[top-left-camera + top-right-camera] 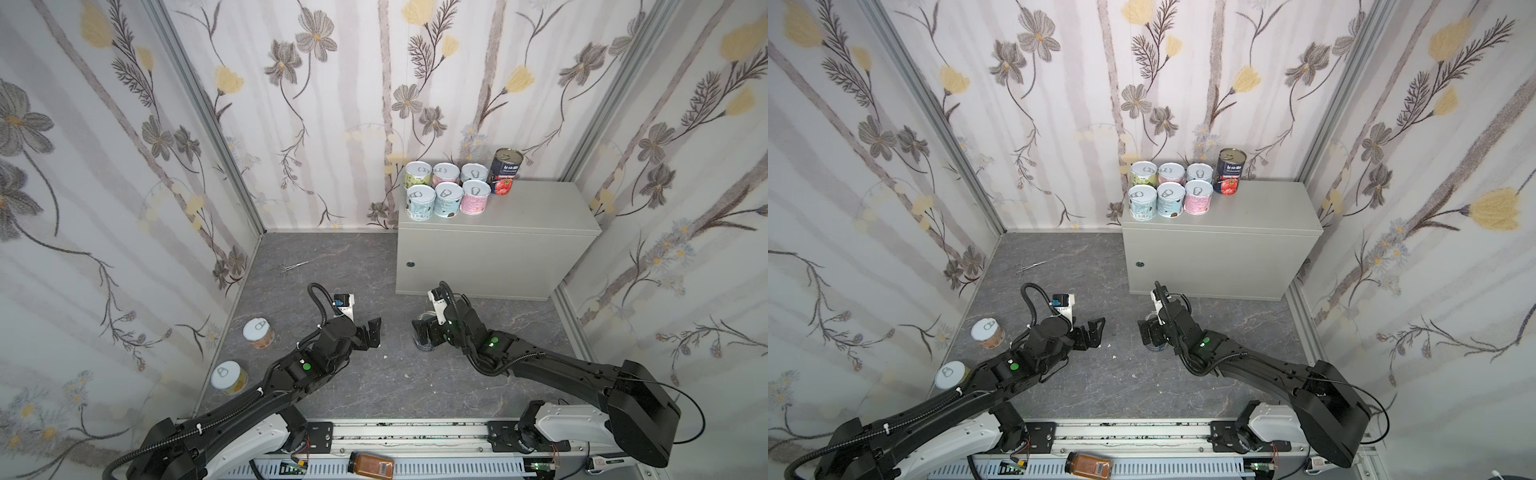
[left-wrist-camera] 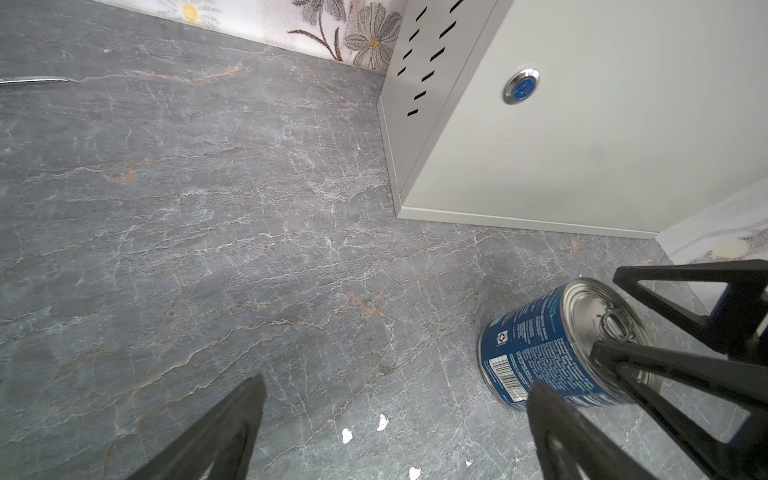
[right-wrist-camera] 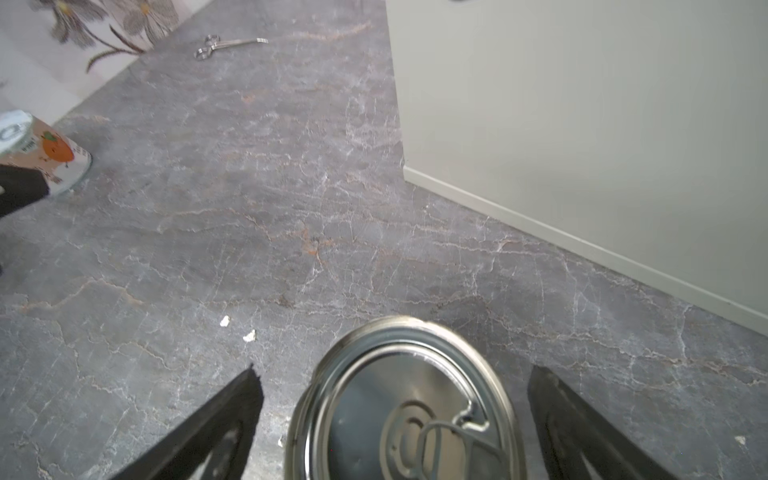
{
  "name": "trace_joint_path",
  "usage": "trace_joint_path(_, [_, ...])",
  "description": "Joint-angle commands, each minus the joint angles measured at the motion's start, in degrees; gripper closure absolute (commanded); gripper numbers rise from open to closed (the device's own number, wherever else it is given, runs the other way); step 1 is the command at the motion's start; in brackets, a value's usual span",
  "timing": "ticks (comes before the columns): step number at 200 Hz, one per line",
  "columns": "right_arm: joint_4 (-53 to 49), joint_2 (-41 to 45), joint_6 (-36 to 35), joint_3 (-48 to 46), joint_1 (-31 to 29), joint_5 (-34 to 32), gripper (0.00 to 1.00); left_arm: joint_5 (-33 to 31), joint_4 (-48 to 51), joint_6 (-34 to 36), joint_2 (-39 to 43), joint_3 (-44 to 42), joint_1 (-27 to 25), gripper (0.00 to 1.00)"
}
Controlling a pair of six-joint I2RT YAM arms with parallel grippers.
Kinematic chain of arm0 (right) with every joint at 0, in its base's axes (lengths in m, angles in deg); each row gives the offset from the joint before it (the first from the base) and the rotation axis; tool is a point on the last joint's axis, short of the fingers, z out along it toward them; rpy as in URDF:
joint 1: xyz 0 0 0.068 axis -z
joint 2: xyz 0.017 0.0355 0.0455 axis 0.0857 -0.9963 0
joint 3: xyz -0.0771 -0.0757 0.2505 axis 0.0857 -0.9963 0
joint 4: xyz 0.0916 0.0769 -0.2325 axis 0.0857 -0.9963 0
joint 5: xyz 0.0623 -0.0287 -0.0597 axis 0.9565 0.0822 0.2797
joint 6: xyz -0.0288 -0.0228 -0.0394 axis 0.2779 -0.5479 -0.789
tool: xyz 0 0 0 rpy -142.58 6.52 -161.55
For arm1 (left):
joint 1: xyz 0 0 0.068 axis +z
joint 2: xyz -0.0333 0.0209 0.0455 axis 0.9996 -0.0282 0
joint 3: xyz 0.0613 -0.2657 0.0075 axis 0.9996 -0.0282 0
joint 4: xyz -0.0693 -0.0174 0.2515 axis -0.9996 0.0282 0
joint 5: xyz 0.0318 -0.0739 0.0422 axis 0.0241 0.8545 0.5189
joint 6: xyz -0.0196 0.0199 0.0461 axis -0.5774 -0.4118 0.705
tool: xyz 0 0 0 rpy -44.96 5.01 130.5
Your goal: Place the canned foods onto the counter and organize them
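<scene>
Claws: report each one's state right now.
Left claw: open, empty.
Right claw: open, straddling the blue can, not gripping it.

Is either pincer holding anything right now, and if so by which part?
Nothing is held. The right pincer stands open astride the blue can, with gaps showing on both sides of it; the left pincer is open and empty.

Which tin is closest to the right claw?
The blue-labelled tin on the floor: it alone stands between the right gripper's open fingers.
</scene>
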Motion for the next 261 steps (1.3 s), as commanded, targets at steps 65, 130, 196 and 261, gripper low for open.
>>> trace_joint_path(65, [29.87,12.28,-4.82,-19.94,-3.12,-11.72,0.0,-1.54,-2.54,0.83,-2.42,1.67,0.15,0.0])
trace_joint_path(130, [51.77,4.8,-5.59,-31.79,-7.52,-13.82,0.0,-1.89,-3.55,1.12,-3.05,2.34,0.32,0.0])
trace_joint_path(196, [80.16,-18.96,-7.63,-33.84,-13.21,-16.29,0.0,-1.89,-3.55,1.39,-1.4,1.01,0.67,0.0])
trace_joint_path(261, [95.72,-32.42,-6.54,-33.37,-10.75,-13.91,0.0,-1.77,-3.85,1.31,-2.33,0.33,1.18,0.0])
